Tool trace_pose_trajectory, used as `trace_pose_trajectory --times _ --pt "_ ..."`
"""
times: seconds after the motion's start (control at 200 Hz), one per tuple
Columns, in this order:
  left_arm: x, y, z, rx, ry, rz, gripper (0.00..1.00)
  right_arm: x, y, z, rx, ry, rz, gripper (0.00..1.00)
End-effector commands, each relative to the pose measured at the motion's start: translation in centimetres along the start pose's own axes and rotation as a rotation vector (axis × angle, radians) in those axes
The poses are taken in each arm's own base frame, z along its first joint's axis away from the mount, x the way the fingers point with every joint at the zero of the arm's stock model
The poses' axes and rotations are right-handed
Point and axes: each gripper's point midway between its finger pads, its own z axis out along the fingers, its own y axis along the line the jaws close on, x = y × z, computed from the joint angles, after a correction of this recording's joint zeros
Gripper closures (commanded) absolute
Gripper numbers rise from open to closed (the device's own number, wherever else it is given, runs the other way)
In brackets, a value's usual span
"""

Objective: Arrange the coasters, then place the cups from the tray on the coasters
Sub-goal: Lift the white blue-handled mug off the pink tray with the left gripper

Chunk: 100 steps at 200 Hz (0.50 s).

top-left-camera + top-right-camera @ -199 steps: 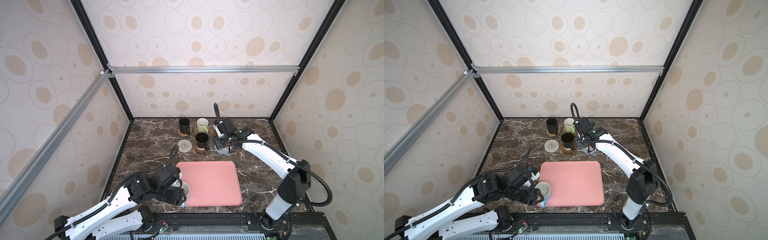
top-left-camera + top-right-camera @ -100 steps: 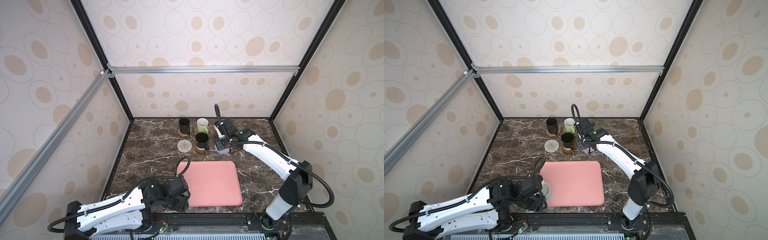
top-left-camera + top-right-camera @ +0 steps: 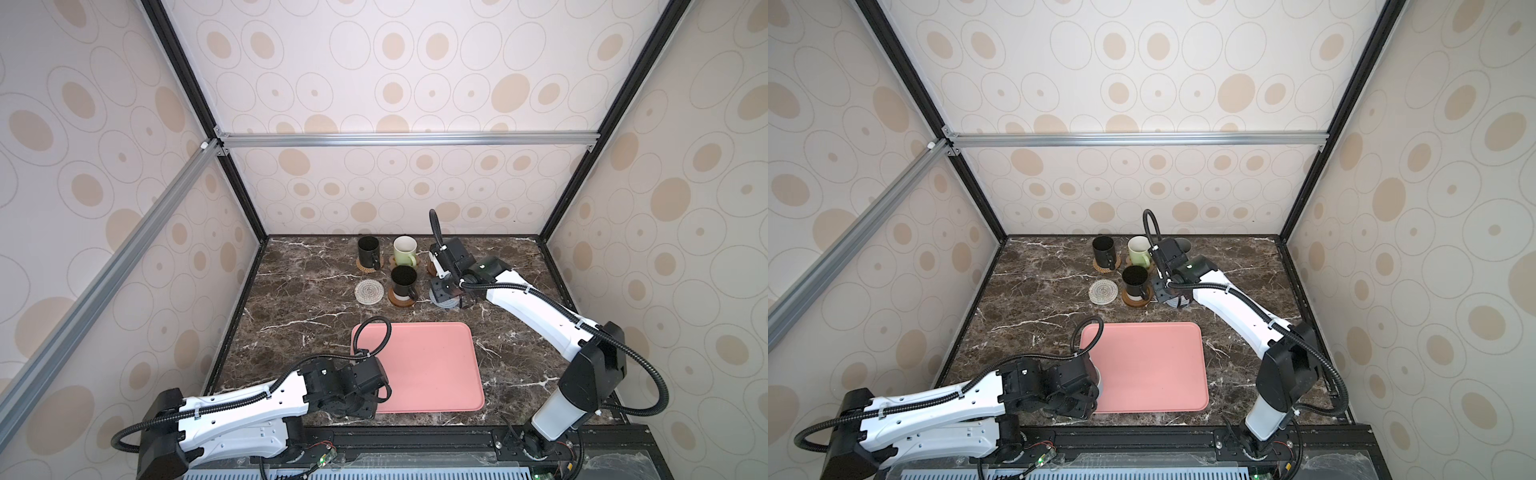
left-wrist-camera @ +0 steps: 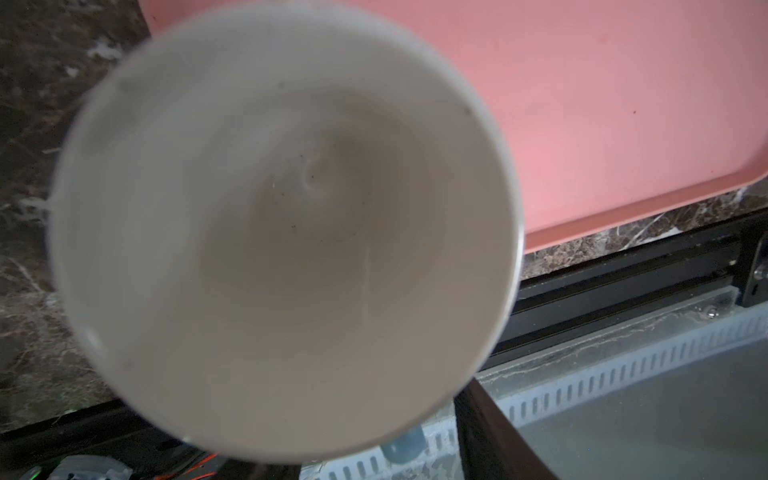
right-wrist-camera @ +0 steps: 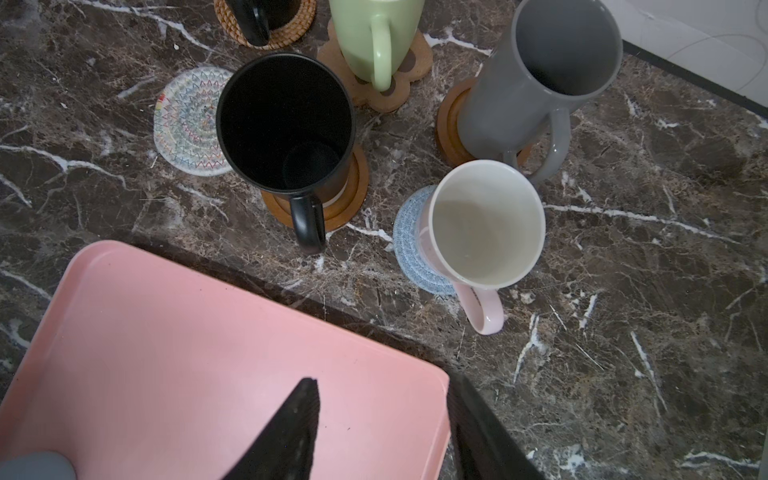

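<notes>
Top views: the tray (image 3: 432,365) is lying near-centre on the table (image 3: 299,286), its near edge running close along the table's near edge. Open marble is showing between the tray's far edge and the coasters, with further strips on the tray's left and right, the right one crossed by the right arm (image 3: 532,311). The beige woven coaster (image 3: 368,291) is sitting bare, just left of the black cup (image 3: 403,280) on a wooden coaster (image 3: 402,300). Beyond the tray's far right corner the right gripper (image 5: 380,380) is hanging above the table, fingers standing apart, gripping nothing. The pink cup (image 5: 486,224) is standing on the grey-blue coaster (image 5: 413,245), near of the grey cup (image 5: 540,75). At the tray's near left corner the left gripper (image 3: 371,401) is sitting low. The light blue cup (image 4: 286,232) is filling its wrist view, one finger (image 4: 490,432) showing beside the rim. Whether it is gripping the cup: cannot tell.
</notes>
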Motion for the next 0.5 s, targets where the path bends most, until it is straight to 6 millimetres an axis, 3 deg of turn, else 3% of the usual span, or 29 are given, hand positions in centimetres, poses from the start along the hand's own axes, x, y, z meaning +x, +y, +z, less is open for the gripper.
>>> trace_pose_trajectory --times 0.0,0.495 --pt "-0.8 0.0 -0.1 -0.019 -0.048 -0.006 0.46 -0.1 -0.5 -1.0 0.003 -0.02 0.015 0.47" --pt "-2.1 0.5 1.0 -0.086 -0.106 0.022 0.64 0.1 -0.4 -0.9 0.0 -0.015 0.019 0.47"
